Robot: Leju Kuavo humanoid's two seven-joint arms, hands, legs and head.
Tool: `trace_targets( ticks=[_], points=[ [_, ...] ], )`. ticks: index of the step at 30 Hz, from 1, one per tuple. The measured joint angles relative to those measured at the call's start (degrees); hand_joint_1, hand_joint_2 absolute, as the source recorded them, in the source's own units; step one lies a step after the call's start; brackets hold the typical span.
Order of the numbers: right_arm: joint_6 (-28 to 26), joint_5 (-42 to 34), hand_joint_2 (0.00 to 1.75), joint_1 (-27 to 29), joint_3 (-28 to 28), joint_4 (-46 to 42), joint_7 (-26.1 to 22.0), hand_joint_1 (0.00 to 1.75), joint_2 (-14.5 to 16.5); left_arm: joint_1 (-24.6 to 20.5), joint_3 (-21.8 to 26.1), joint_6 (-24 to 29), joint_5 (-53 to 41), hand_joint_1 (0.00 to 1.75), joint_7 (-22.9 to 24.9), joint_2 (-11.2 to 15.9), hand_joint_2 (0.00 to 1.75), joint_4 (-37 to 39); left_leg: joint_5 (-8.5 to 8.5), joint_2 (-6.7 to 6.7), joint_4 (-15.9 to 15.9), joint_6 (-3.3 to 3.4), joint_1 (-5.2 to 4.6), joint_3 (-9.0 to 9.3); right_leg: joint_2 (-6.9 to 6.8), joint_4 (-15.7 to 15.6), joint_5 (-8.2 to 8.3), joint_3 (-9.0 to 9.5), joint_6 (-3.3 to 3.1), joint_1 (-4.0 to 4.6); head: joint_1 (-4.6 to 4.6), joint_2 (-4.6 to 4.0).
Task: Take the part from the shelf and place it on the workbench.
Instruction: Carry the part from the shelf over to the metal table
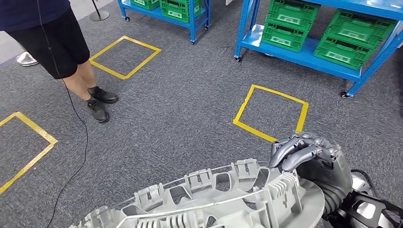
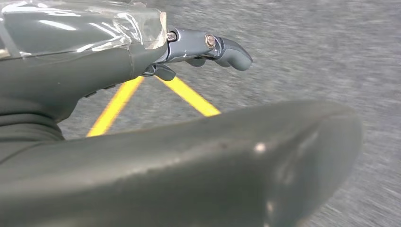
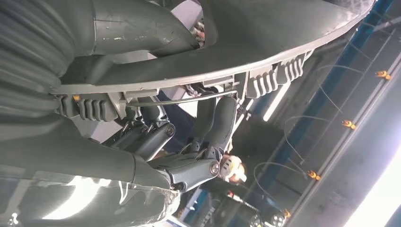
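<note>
open carpet (image 1: pixel 190 118) ahead, person (image 1: pixel 52 42) left, shelves (image 1: pixel 304 42) beyond

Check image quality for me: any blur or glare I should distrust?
Head view: sharp and evenly lit; the grey part and right hand read clearly. Left wrist view: the carpet is smeared with motion blur, and the plastic wrap on the left hand throws glare. Right wrist view: a bright blown-out corner, with the right hand's fingers dim in backlight.
</note>
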Motion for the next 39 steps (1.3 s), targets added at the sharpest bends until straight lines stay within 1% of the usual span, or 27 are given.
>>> trace_targets(
  ticks=[1, 3, 5, 7, 8, 9, 10, 12, 14, 16, 17, 18, 20, 21, 22, 23, 24, 25, 26, 27, 29, 31, 32, 34, 36, 38, 39],
  points=[
    [-0.01, 0.01, 1.75, -0.09, 0.04, 0.0, 0.16, 1.75, -0.03, 0.14, -0.07, 0.68, -0.49, 0.0, 0.64, 0.01, 0.0, 0.11, 0.05, -0.11, 0.09, -0.28, 0.16, -0.23, -0.56, -0.02, 0.12, 0.03, -0.33, -0.01, 0.03, 0.0],
    [-0.02, -0.01, 1.75, -0.25, 0.09, 0.0, 0.31, 1.75, -0.08, 0.31, -0.13, 1.54, -1.98, 0.0, 1.75, -0.03, 0.0, 0.36, -1.11, 2.16, 1.95, -0.87, 0.17, -1.28, -1.78, -0.17, 0.3, 0.1, -0.95, -0.13, -0.23, 0.0],
    [0.0, -0.09, 1.75, -0.32, 0.11, 0.02, 0.34, 1.75, -0.17, 0.18, -0.07, 2.04, -3.96, 0.0, 2.75, -0.01, 0.0, 0.56, -4.43, 5.54, 8.07, -1.4, 0.23, -4.15, -3.14, -0.21, 0.27, 0.17, -1.35, -0.02, -0.57, 0.0],
    [0.03, -0.08, 1.75, -0.35, 0.13, 0.13, 0.42, 1.75, -0.37, -0.06, 0.4, 2.31, -5.87, 0.0, 3.57, 0.07, 0.0, 0.8, -7.25, 6.68, 15.3, -1.72, 0.57, -7.57, -4.67, -0.19, 0.21, 0.13, -1.51, 0.2, -0.67, 0.0],
    [0.04, 0.0, 1.75, -0.41, 0.16, 0.22, 0.46, 1.75, -0.5, -0.18, 0.89, 2.28, -6.66, 0.0, 3.83, 0.1, 0.0, 0.92, -7.35, 6.85, 16.71, -1.76, 0.66, -8.26, -5.45, -0.18, 0.16, 0.11, -1.55, 0.25, -0.68, 0.0],
    [0.05, 0.1, 1.75, -0.52, 0.2, 0.32, 0.5, 1.75, -0.65, -0.33, 1.53, 2.2, -7.25, 0.0, 4.0, 0.17, 0.0, 1.01, -6.41, 7.05, 15.7, -1.73, 0.71, -7.73, -6.16, -0.18, 0.11, 0.13, -1.59, 0.29, -0.68, 0.0],
    [0.04, 0.21, 1.75, -0.67, 0.26, 0.39, 0.51, 1.75, -0.8, -0.52, 2.24, 2.1, -7.69, 0.0, 4.09, 0.28, 0.0, 1.04, -4.71, 7.44, 12.44, -1.6, 0.7, -6.01, -6.83, -0.19, 0.05, 0.19, -1.56, 0.32, -0.68, 0.0],
    [0.02, 0.33, 1.75, -1.06, 0.36, 0.44, 0.54, 1.75, -1.12, -1.02, 3.5, 1.74, -8.2, 0.0, 4.1, 0.58, 0.0, 1.05, -1.97, 9.7, 4.25, -1.07, 0.27, -1.65, -8.03, -0.23, -0.13, 0.33, -1.34, 0.52, -0.66, 0.0],
    [0.02, 0.25, 1.75, -1.45, 0.44, 0.48, 0.55, 1.75, -1.45, -1.58, 4.44, 0.94, -8.44, 0.0, 4.04, 0.81, 0.0, 1.02, -1.3, 10.92, 0.48, -0.48, -0.35, 0.13, -9.15, -0.28, -0.32, 0.39, -0.91, 0.72, -0.65, 0.0],
    [0.11, 0.02, 1.75, -1.91, 0.62, 0.61, 0.57, 1.75, -1.68, -1.95, 5.53, -0.04, -8.46, 0.0, 3.9, 0.87, 0.0, 0.95, -1.09, 9.74, 0.17, 0.11, -0.54, 0.13, -10.12, -0.5, -0.4, 0.59, -0.35, 0.73, -0.66, 0.0],
    [0.25, -0.11, 1.75, -2.2, 0.74, 0.73, 0.59, 1.75, -1.78, -2.03, 6.1, -0.5, -8.46, 0.0, 3.72, 0.82, 0.0, 0.92, -0.82, 9.11, -0.28, 0.41, -0.44, 0.44, -9.65, -0.37, -0.57, 0.62, -0.11, 0.67, -0.6, 0.0],
    [0.4, -0.25, 1.75, -2.49, 0.88, 0.86, 0.61, 1.75, -1.9, -2.17, 6.64, -0.88, -8.48, 0.0, 3.47, 0.75, 0.0, 0.9, -0.5, 8.5, -0.74, 0.73, -0.3, 0.78, -8.45, 0.53, -1.17, 0.29, -0.02, 0.59, -0.55, 0.0],
    [0.64, -0.51, 1.75, -2.9, 1.1, 1.19, 0.65, 1.75, -2.16, -2.73, 7.32, -1.46, -8.52, 0.0, 2.93, 0.58, 0.0, 0.99, 0.04, 7.1, -1.35, 1.24, -0.06, 1.1, -5.19, 5.98, -3.7, -2.24, -0.34, 0.43, -0.34, 0.0],
    [0.73, -0.61, 1.75, -2.98, 1.26, 1.37, 0.65, 1.75, -2.26, -3.1, 7.55, -1.65, -8.55, 0.0, 2.68, 0.55, 0.0, 1.1, 0.15, 6.3, -1.35, 1.42, -0.06, 1.03, -4.22, 9.97, -5.21, -4.2, -0.55, 0.41, -0.27, 0.0],
    [0.78, -0.67, 1.75, -3.0, 1.43, 1.6, 0.65, 1.75, -2.36, -3.4, 7.76, -1.79, -8.56, 0.0, 2.45, 0.51, 0.0, 1.25, 0.22, 5.39, -1.32, 1.51, -0.09, 0.98, -3.82, 13.52, -6.22, -6.08, -0.58, 0.39, -0.21, 0.0],
    [0.82, -0.69, 1.75, -3.02, 1.63, 1.84, 0.65, 1.75, -2.44, -3.57, 7.99, -1.89, -8.57, 0.0, 2.22, 0.45, 0.0, 1.44, 0.23, 4.49, -1.3, 1.52, -0.12, 0.98, -3.66, 15.47, -6.43, -7.27, -0.4, 0.37, -0.21, 0.0],
    [0.86, -0.73, 1.75, -3.06, 1.86, 2.08, 0.65, 1.75, -2.51, -3.66, 8.2, -1.97, -8.61, 0.0, 2.01, 0.4, 0.0, 1.64, 0.22, 3.57, -1.25, 1.51, -0.14, 1.03, -3.54, 15.21, -5.72, -7.48, -0.03, 0.33, -0.19, 0.0],
    [0.86, -0.77, 1.75, -3.17, 2.04, 2.27, 0.64, 1.75, -2.57, -3.68, 8.37, -1.99, -8.64, 0.0, 1.82, 0.36, 0.0, 1.84, 0.19, 2.67, -1.15, 1.46, -0.11, 1.09, -3.27, 12.73, -4.21, -6.66, 0.46, 0.25, -0.19, 0.0],
    [0.87, -0.8, 1.75, -3.32, 2.22, 2.43, 0.62, 1.75, -2.61, -3.7, 8.49, -2.0, -8.66, 0.0, 1.65, 0.31, 0.0, 2.02, 0.11, 1.81, -0.98, 1.34, -0.08, 1.06, -2.38, 8.65, -2.27, -5.06, 0.96, 0.08, -0.18, 0.0],
    [0.91, -0.84, 1.75, -3.49, 2.38, 2.58, 0.57, 1.75, -2.65, -3.76, 8.6, -2.03, -8.68, 0.0, 1.49, 0.28, 0.0, 2.17, -0.02, 1.0, -0.66, 1.13, -0.16, 0.94, -1.32, 4.83, -0.62, -3.57, 1.16, 0.02, -0.17, 0.0],
    [0.99, -0.91, 1.75, -3.78, 2.68, 2.86, 0.42, 1.75, -2.7, -3.84, 8.83, -2.08, -8.69, 0.0, 1.21, 0.26, 0.0, 2.33, -0.2, -0.3, -0.14, 0.6, -0.27, 0.42, -0.06, 0.57, 1.16, -1.87, 0.74, -0.04, -0.18, 0.0],
    [1.01, -0.94, 1.75, -4.06, 3.05, 3.14, 0.33, 1.75, -2.72, -3.78, 9.27, -2.14, -8.72, 0.0, 1.08, 0.25, 0.0, 2.4, -0.13, -1.27, -0.04, 0.03, -0.12, -0.08, -0.91, 0.33, 1.43, -1.73, -0.18, 0.11, -0.17, 0.0],
    [1.01, -0.95, 1.75, -4.25, 3.27, 3.25, 0.31, 1.75, -2.72, -3.71, 9.52, -2.21, -8.73, 0.0, 1.07, 0.22, 0.0, 2.44, -0.23, -0.99, 0.16, -0.25, -0.04, -0.34, -1.43, 0.28, 1.52, -1.66, -0.5, 0.12, -0.19, 0.0],
    [0.98, -0.97, 1.75, -4.5, 3.63, 3.37, 0.28, 1.75, -2.69, -3.74, 9.88, -2.47, -8.75, 0.0, 1.03, 0.21, 0.0, 2.48, -1.8, 1.85, 2.81, -0.82, -0.07, -1.67, -2.57, 0.15, 1.52, -1.49, -1.11, 0.02, -0.47, 0.0],
    [0.9, -1.02, 1.75, -4.52, 3.81, 3.4, 0.26, 1.75, -2.66, -3.96, 9.93, -2.86, -8.82, 0.0, 0.94, 0.22, 0.0, 2.49, -5.21, 5.43, 9.93, -1.29, 0.05, -5.15, -3.9, 0.14, 1.31, -1.38, -1.52, 0.29, -0.76, 0.0],
    [0.78, -1.06, 1.75, -4.4, 3.92, 3.48, 0.25, 1.75, -2.66, -4.07, 9.97, -3.28, -8.96, 0.0, 0.74, 0.21, 0.0, 2.49, -7.35, 6.65, 16.36, -1.51, 0.35, -8.51, -5.43, 0.16, 1.14, -1.34, -1.74, 0.57, -0.75, 0.0],
    [0.74, -1.08, 1.75, -4.32, 3.97, 3.53, 0.24, 1.75, -2.66, -4.04, 10.0, -3.46, -9.02, 0.0, 0.64, 0.19, 0.0, 2.49, -6.97, 6.84, 16.71, -1.51, 0.43, -8.77, -6.18, 0.16, 1.06, -1.3, -1.82, 0.67, -0.75, 0.0]
  ],
)
